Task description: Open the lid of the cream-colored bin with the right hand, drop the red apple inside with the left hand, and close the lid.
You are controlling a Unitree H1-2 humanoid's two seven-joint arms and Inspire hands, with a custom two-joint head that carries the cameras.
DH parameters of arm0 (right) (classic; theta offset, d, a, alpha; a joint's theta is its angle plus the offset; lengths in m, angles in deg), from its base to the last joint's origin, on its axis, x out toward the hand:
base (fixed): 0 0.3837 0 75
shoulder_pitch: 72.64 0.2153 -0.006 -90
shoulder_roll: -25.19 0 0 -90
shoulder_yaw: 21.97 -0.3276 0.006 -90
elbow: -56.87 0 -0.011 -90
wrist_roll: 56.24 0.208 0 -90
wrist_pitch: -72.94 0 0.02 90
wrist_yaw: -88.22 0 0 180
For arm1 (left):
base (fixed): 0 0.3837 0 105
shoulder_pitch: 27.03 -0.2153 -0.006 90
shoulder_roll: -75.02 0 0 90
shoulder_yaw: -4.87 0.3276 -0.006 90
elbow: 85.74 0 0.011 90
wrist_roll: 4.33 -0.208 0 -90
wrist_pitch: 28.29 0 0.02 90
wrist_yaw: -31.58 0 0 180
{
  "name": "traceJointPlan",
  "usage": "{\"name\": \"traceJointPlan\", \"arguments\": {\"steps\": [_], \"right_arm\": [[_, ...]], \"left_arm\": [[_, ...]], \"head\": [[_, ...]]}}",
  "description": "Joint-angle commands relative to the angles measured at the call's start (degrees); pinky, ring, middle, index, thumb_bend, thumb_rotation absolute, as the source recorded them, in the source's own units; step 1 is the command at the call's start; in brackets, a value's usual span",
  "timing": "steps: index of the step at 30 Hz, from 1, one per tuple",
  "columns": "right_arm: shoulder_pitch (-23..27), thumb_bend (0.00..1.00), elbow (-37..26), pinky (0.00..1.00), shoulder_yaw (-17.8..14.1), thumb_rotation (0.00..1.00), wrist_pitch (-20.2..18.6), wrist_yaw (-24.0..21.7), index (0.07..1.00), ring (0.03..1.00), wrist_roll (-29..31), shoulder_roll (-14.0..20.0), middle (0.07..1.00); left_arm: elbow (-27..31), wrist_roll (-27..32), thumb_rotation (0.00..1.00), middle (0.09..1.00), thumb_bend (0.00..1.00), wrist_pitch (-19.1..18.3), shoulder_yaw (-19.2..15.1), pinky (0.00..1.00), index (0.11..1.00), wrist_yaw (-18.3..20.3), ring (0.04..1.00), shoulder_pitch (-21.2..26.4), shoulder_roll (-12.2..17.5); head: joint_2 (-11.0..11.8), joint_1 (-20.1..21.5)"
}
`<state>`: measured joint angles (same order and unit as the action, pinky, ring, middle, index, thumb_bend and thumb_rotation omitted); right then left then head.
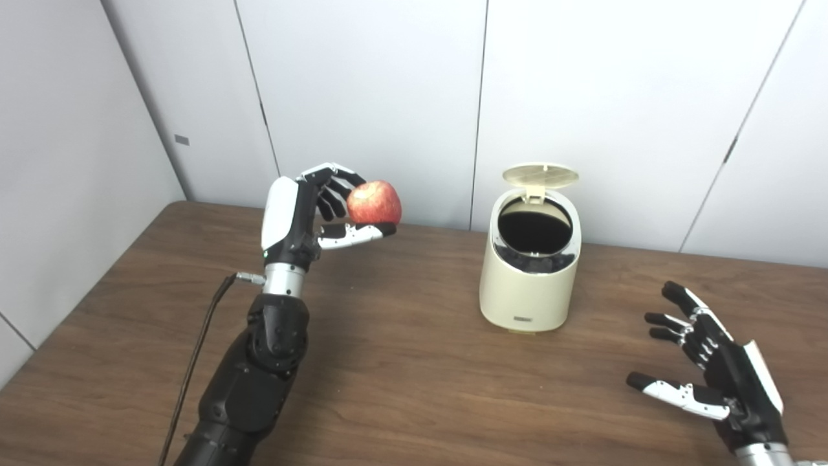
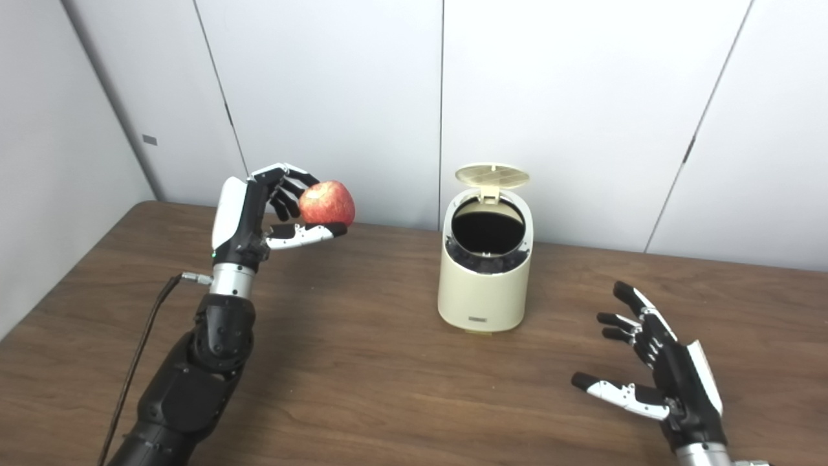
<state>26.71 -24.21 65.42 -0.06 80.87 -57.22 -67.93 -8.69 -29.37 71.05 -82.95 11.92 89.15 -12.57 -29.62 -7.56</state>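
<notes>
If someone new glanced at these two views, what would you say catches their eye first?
Most likely the red apple, held up above the table's far left by the fingers of the left hand. Next, the cream-colored bin at the middle of the wooden table, its lid flipped up and its dark opening exposed. The right hand hovers open and empty at the near right.

bin [image 1: 529, 285] sits mid table [image 1: 401, 375], lid [image 1: 540, 175] tipped up at its back. apple [image 1: 374, 202] is up in the left hand [image 1: 304, 213], left of the bin. right hand [image 1: 711, 362] hovers near-right of it.
</notes>
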Motion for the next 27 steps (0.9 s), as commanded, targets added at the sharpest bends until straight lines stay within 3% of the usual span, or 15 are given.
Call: {"name": "traceJointPlan", "arguments": {"steps": [1, 5, 15, 27], "right_arm": [[-0.7, 0.67, 3.1, 0.72, 0.4, 0.15, 2.6, 0.8, 0.890, 0.775, 0.0, -1.1, 0.909], [-0.5, 0.69, 3.5, 0.71, 0.7, 0.18, 3.0, 1.7, 0.894, 0.771, -1.3, -1.5, 0.907], [-0.9, 0.71, 2.6, 0.68, 0.8, 0.18, 2.4, 2.3, 0.892, 0.765, -2.3, -2.9, 0.903], [-0.6, 0.73, 3.7, 0.68, 1.2, 0.21, 3.4, 2.8, 0.887, 0.760, -2.8, -3.9, 0.894]], "left_arm": [[2.6, -1.1, 0.00, 0.427, 0.52, 0.6, 0.4, 0.26, 0.514, 0.8, 0.322, 2.7, 0.0], [3.1, -0.1, 0.00, 0.424, 0.52, 0.6, 1.4, 0.25, 0.511, 4.0, 0.322, 3.2, -1.3], [0.9, -0.7, 0.00, 0.427, 0.52, 1.2, 2.9, 0.26, 0.510, 6.1, 0.337, 4.9, -4.4], [-1.8, -0.9, 0.00, 0.458, 0.52, 3.0, 3.7, 0.28, 0.496, 5.6, 0.363, 7.1, -7.5]], "head": [[0.0, 0.3], [0.1, 1.4], [0.2, 3.2], [0.4, 4.4]]}}
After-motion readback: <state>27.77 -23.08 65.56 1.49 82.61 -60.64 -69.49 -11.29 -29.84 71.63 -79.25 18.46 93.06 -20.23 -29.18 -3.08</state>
